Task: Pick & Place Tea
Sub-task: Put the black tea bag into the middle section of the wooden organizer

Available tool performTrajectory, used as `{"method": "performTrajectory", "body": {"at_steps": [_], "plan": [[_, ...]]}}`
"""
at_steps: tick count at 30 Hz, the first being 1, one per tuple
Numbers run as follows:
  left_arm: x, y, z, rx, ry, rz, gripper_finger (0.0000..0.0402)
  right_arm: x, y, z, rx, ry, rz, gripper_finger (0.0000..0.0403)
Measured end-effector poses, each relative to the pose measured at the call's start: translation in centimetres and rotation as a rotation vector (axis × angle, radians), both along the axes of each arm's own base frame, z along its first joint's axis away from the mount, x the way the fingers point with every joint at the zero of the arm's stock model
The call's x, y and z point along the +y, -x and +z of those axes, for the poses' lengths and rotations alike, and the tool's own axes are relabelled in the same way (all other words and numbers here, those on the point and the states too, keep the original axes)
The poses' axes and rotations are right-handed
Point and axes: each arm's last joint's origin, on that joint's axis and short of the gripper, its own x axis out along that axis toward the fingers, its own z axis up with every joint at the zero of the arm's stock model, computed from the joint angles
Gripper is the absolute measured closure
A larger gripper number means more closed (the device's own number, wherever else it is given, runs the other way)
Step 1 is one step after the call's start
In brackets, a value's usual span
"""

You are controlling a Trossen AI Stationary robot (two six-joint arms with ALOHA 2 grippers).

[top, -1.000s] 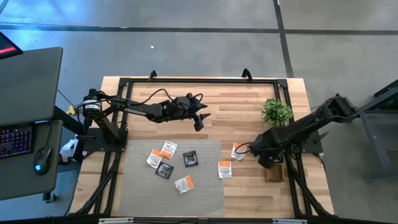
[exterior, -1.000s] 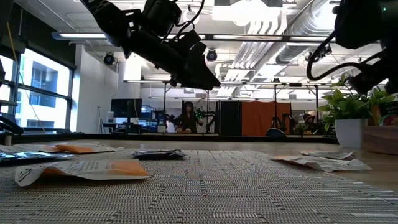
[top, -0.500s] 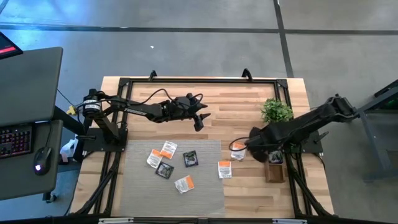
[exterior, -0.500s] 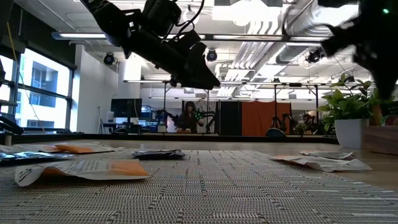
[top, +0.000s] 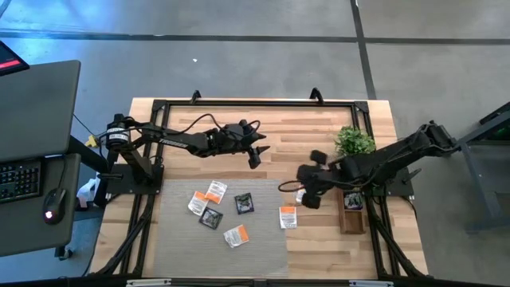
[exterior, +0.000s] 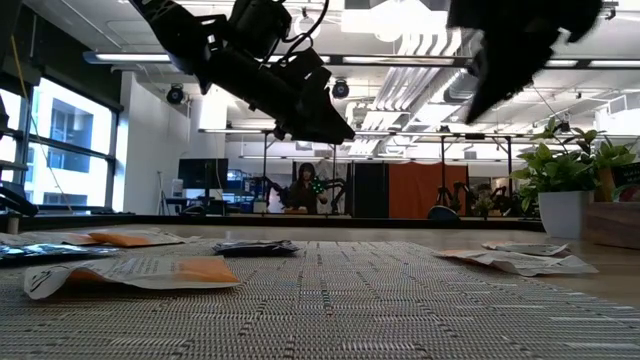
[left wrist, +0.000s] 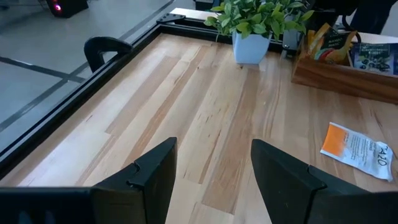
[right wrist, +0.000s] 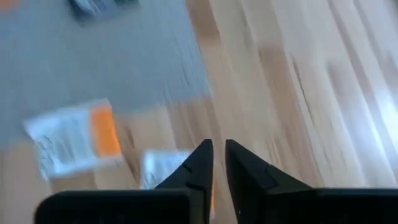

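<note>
My right gripper point(top: 307, 187) hung over bare wood just right of the mat point(top: 171, 231), blurred in the high view; in the right wrist view its fingers point(right wrist: 198, 163) stood a narrow slit apart with nothing between them, so it held nothing. Below it lay a white-orange sachet point(right wrist: 71, 138) on the wood beside the mat edge, another one point(right wrist: 163, 167) partly hidden behind the fingers. My left gripper point(top: 256, 151) waited above the wood past the mat's far edge, fingers point(left wrist: 154, 172) wide apart, empty.

Tea on the mat: two white-orange sachets point(top: 206, 196) touching near the far left, a black one point(top: 210, 218) just beside them, another black one point(top: 244, 203) near the middle, a white-orange one point(top: 236, 235) nearer the front. One more white-orange sachet point(top: 288, 217) sat at the mat's right edge. The tray point(top: 351, 214) stood right of my right gripper with sachets in it point(left wrist: 329, 46), the plant point(top: 354, 142) behind it
</note>
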Motion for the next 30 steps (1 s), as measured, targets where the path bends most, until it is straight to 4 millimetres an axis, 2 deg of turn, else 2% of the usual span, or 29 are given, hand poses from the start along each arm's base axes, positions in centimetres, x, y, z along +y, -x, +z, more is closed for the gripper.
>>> {"method": "performTrajectory", "body": {"at_steps": [6, 11, 16, 19, 22, 30], "plan": [[0.0, 0.0, 0.0, 0.000, 0.000, 0.000, 0.0197, 0.4, -2.8, 0.6, -0.207, 0.011, 0.123, 0.0304], [0.0, 0.0, 0.1, -0.006, -0.001, 0.000, 0.0197, 1.2, -5.7, -2.0, -0.222, 0.037, 0.217, 0.0272], [0.0, 0.0, 0.0, -0.001, 0.000, -0.001, 0.0197, 1.0, -9.0, -5.8, -0.242, 0.104, 0.272, 0.0268], [0.0, 0.0, 0.0, 0.000, 0.001, -0.001, 0.0197, 0.6, -10.5, -6.9, -0.308, 0.121, 0.289, 0.0268], [0.0, 0.0, 0.0, 0.000, 0.000, -0.001, 0.0197, -0.3, -11.5, -7.6, -0.358, 0.078, 0.303, 0.0268], [0.0, 0.0, 0.0, 0.001, 0.000, 0.000, 0.0197, -2.7, -12.4, -9.4, -0.347, -0.144, 0.261, 0.0268]]}}
